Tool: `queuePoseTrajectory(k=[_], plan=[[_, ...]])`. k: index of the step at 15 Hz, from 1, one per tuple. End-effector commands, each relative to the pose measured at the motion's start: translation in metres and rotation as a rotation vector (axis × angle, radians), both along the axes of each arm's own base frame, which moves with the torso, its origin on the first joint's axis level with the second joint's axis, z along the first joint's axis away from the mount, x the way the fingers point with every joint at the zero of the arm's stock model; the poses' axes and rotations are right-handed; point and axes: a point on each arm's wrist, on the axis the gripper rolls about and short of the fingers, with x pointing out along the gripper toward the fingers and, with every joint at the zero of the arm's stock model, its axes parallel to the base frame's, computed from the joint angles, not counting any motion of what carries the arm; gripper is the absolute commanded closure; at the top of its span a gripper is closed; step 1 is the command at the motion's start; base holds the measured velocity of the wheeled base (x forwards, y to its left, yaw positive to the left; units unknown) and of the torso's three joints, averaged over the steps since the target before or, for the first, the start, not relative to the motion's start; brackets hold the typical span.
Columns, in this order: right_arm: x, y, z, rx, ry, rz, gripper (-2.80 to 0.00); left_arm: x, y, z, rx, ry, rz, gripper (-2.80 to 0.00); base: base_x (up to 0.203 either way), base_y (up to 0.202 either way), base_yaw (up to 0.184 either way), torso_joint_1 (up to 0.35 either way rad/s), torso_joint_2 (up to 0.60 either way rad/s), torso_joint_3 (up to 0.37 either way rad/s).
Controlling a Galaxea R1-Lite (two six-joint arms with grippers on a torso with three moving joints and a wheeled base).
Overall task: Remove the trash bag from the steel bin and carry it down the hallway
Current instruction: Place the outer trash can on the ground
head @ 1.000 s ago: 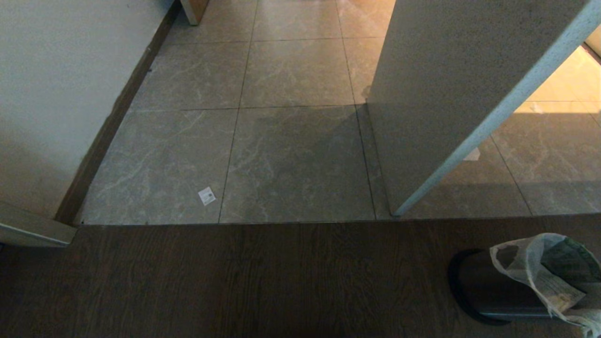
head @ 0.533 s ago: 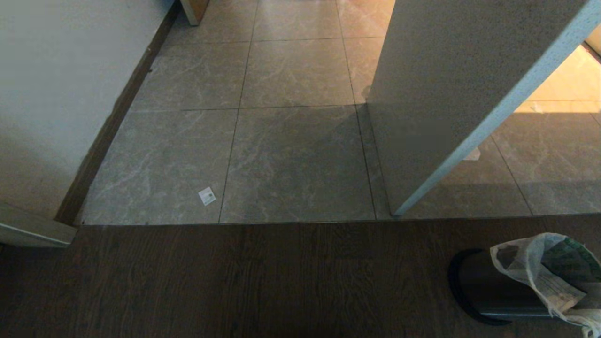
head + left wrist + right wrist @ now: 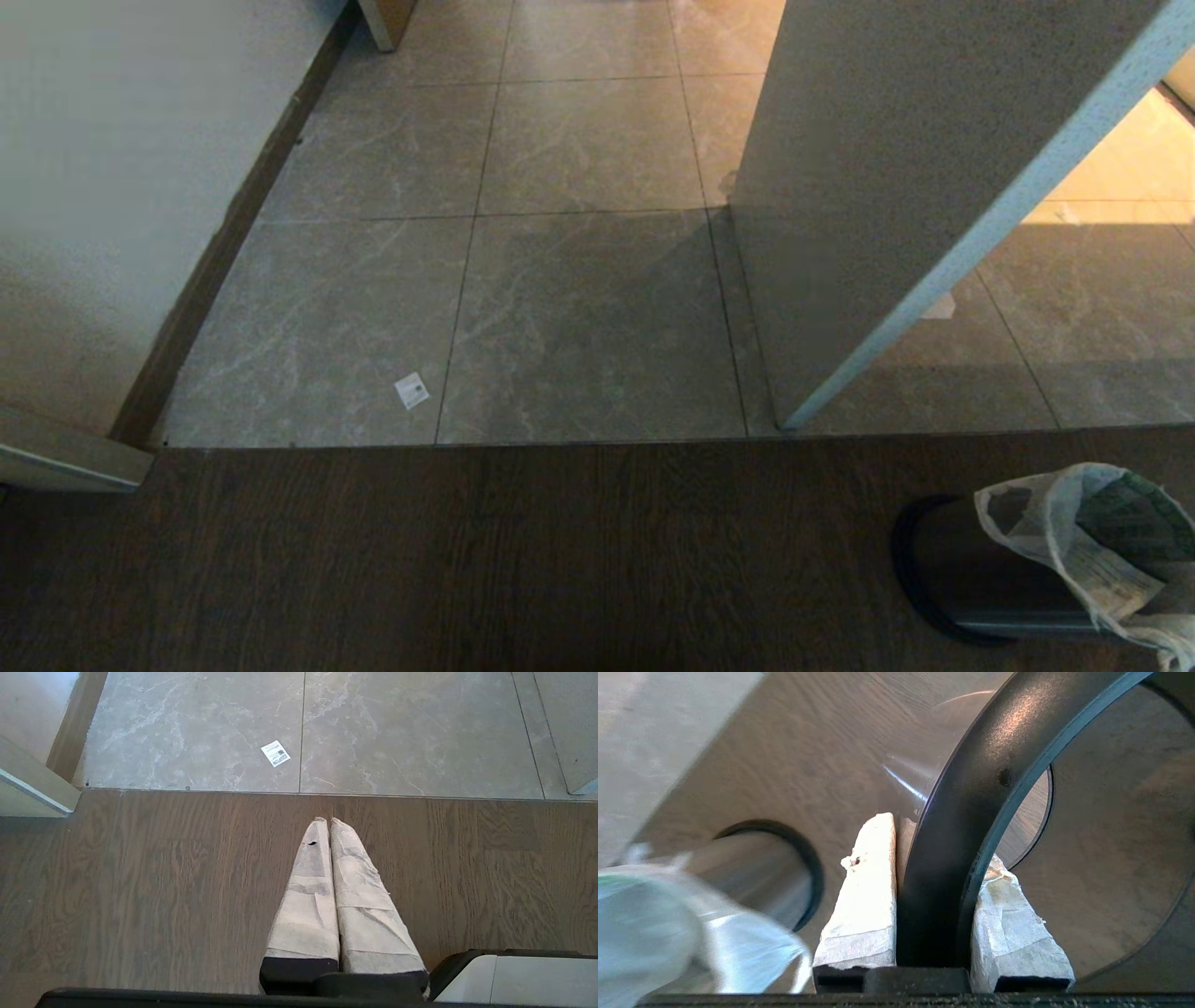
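Right hand (image 3: 934,849): narrow, pinched on a black ring (image 3: 971,779), one finger on each side of the band. The ring hangs clear of the steel bin (image 3: 756,872). By its look, I judge it to be the bin's loose hoop that pins the bag.

Left hand (image 3: 329,821): fingers pressed together, empty, parked over the wood floor (image 3: 140,882).

Trash bag (image 3: 1083,532): in the bin's mouth, top edge folded out over the wall, at the lower right edge of the head view. The hallway (image 3: 588,317) lies ahead, past the wood-to-tile joint.

Risks:
- The ring is smooth and held by its edge only, so a quick swing could twist it out of the grip and drop it.
- The bag is thin, and a snag on the bin's lip could tear it or topple the bin.
- A small paper slip (image 3: 411,389) lies on the tiles in the likely path.

View differences: only the right wrist view shows the ring and the grip on it. The head view shows neither hand, but it shows the corridor and a wall corner (image 3: 794,411) close beside the bin.
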Motion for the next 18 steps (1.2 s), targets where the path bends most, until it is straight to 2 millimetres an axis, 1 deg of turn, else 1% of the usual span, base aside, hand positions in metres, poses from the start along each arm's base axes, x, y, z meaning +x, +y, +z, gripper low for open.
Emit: queuePoseTrajectory(k=[1,4,7,8,10,14,16,18], plan=[[0.002,-0.012,-0.045,0.064,0.007,0.005,0.0,0.0,0.0,0.0,0.0,0.0,0.001,0.0,0.0,0.0,0.0,0.0,0.0,0.0],[0.003,-0.02,-0.077,0.046,0.036,-0.012,0.0,0.0,0.0,0.0,0.0,0.0,0.001,0.0,0.0,0.0,0.0,0.0,0.0,0.0],[0.004,-0.03,-0.109,0.036,0.132,-0.095,0.0,0.0,0.0,0.0,0.0,0.0,0.001,0.0,0.0,0.0,0.0,0.0,0.0,0.0],[0.004,-0.033,-0.115,0.018,0.172,-0.108,0.0,0.0,0.0,0.0,0.0,0.0,0.001,0.0,0.0,0.0,0.0,0.0,0.0,0.0],[0.005,-0.04,-0.113,-0.003,0.19,-0.119,0.0,0.0,0.0,0.0,0.0,0.0,0.001,0.0,0.0,0.0,0.0,0.0,0.0,0.0],[0.012,-0.036,-0.114,0.055,0.22,-0.096,0.0,0.0,0.0,0.0,0.0,0.0,0.001,0.0,0.0,0.0,0.0,0.0,0.0,0.0],[0.02,-0.034,-0.115,0.058,0.231,-0.096,0.0,0.0,0.0,0.0,0.0,0.0,0.001,0.0,0.0,0.0,0.0,0.0,0.0,0.0],[0.02,-0.035,-0.115,0.062,0.224,-0.095,0.0,0.0,0.0,0.0,0.0,0.0,0.001,0.0,0.0,0.0,0.0,0.0,0.0,0.0]])
